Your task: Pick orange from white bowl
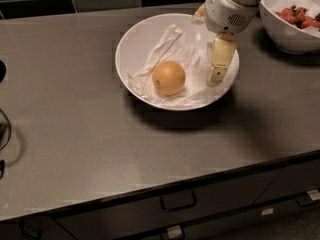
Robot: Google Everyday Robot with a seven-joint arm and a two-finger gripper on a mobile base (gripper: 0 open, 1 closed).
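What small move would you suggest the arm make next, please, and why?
Probably slide the gripper sideways until it is above the orange: it hangs over the edge of the white bowl, beside the orange and apart from it, so it is not yet placed to grasp.

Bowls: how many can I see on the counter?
2. One bowl sits mid-counter, holding the orange, with the gripper over its right side; the second bowl, holding red fruit, is top right, partly cropped.
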